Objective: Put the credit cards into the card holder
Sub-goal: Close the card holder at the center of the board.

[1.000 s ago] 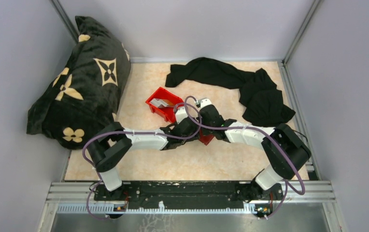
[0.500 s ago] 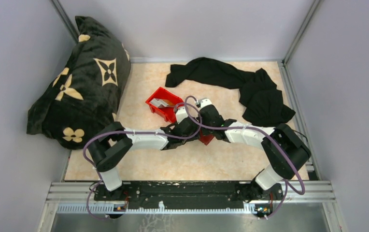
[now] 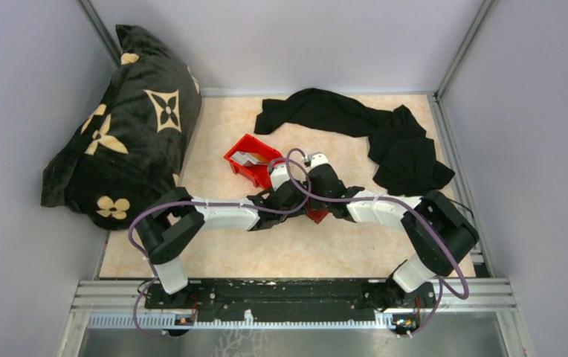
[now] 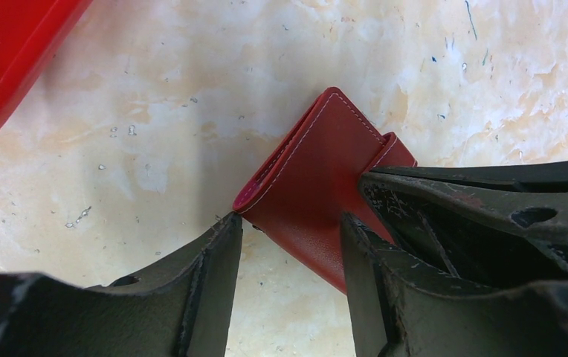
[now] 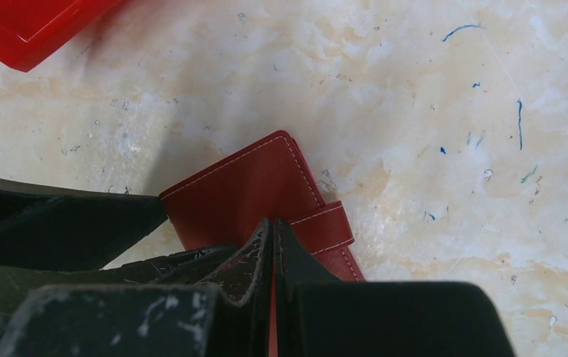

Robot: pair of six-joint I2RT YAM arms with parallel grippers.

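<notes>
Beige marbled tabletop (image 3: pixel 221 134), pale grey walls (image 3: pixel 303 37) (black pillow (image 3: pixel 117 126) left, black cloth (image 3: pixel 370 126) behind). Dark red card holder (image 4: pixel 307 178) lies centre; left gripper (image 4: pixel 288 223) spread around it, right gripper (image 5: pixel 272 230) at its strap, 2 fingers pressed together.

Card holder (image 3: pixel 317 215) mid-table (image 3: pixel 266 256), bin (image 3: pixel 255 177) just behind-left, cloth (image 3: pixel 355 119) along far edge, pillow (image 3: pixel 125 126) at far-left corner.
</notes>
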